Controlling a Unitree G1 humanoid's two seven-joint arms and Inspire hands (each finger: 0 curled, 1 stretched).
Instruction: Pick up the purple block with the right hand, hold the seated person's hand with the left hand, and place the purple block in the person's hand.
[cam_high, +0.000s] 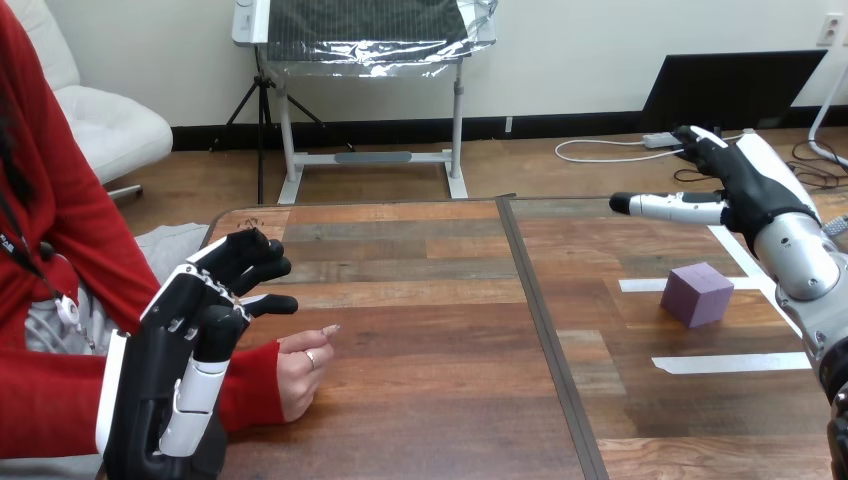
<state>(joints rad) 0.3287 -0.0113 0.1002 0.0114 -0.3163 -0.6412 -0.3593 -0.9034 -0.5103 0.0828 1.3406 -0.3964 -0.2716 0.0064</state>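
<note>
The purple block (697, 294), a matte, cube-like piece with no long axis and one edge turned toward the camera, sits at the right of the wood-plank worktop (430, 330) among white tape strips (735, 362). It lies directly below the right robot hand (740, 180), which hangs at the upper right with fingers spread and empty, much the nearer of the two. At lower left the left robot hand (190, 330), loosely open and holding nothing, stands over the red sleeve just beside the person's hand (300, 370), though contact is hard to judge.
</note>
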